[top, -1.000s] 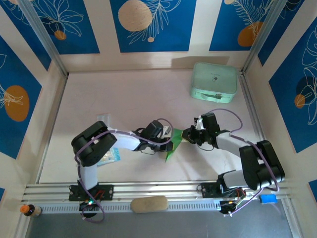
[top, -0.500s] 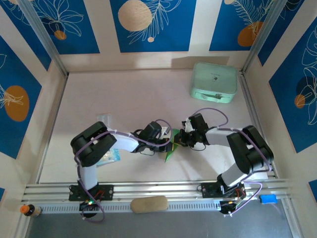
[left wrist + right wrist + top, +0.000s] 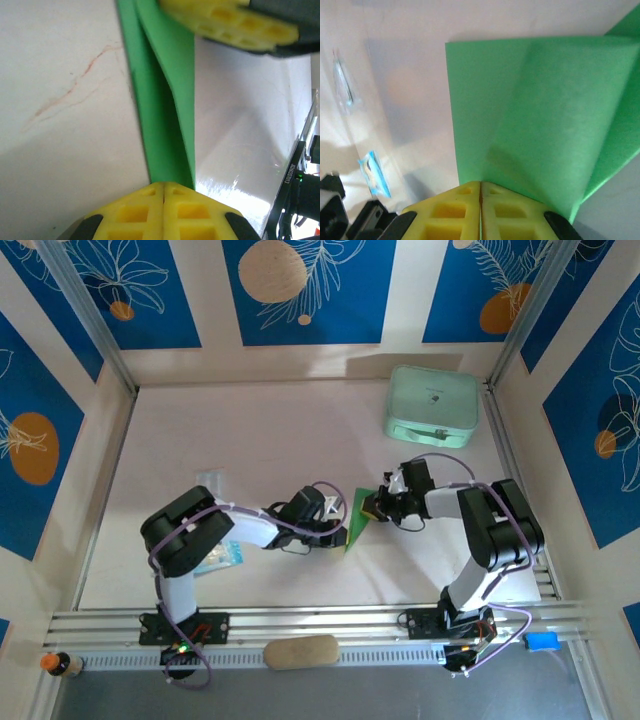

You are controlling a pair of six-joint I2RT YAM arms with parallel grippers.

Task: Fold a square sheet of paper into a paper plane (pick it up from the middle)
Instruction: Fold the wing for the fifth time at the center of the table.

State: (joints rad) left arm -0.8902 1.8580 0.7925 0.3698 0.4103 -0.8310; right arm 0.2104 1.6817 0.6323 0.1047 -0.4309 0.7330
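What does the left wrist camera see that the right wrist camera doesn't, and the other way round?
Left wrist view: a reddish scratch on the table, and the right gripper at the far end of the paper. Right wrist view: a blue-printed packet and a clear packet lying on the table. Both: the folded green paper, pinched by the camera's own shut yellow fingers, the left gripper in one, the right gripper in the other.

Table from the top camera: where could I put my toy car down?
Best spot: the wide bare table left of the mint case, behind the arms. Crowded: the middle, where left gripper and right gripper pinch the green paper.
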